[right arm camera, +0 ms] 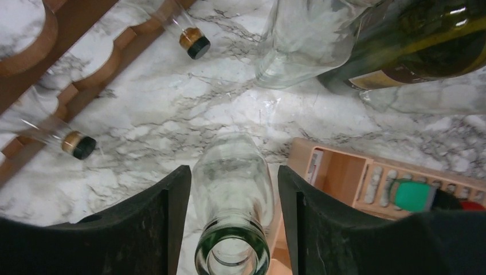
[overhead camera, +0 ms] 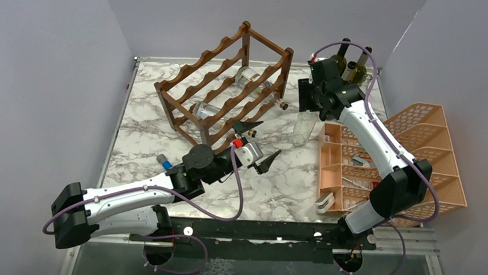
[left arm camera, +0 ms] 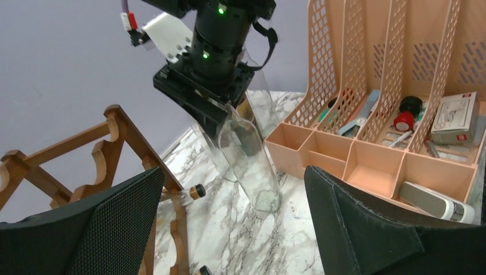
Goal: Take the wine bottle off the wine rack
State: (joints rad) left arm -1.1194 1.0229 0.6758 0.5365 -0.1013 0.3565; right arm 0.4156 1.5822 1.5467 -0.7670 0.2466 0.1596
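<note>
Wine rack (overhead camera: 225, 86) left, tray organiser (overhead camera: 411, 140) right, wine bottle (overhead camera: 304, 125) upright between them on the table (overhead camera: 147, 139).
Corked bottles (overhead camera: 251, 77) lie in the rack, necks toward the organiser; standing bottles (overhead camera: 352, 62) cluster behind it, far right.

Grey walls (overhead camera: 43, 70) around pale marble tabletop (overhead camera: 140, 138)
</note>
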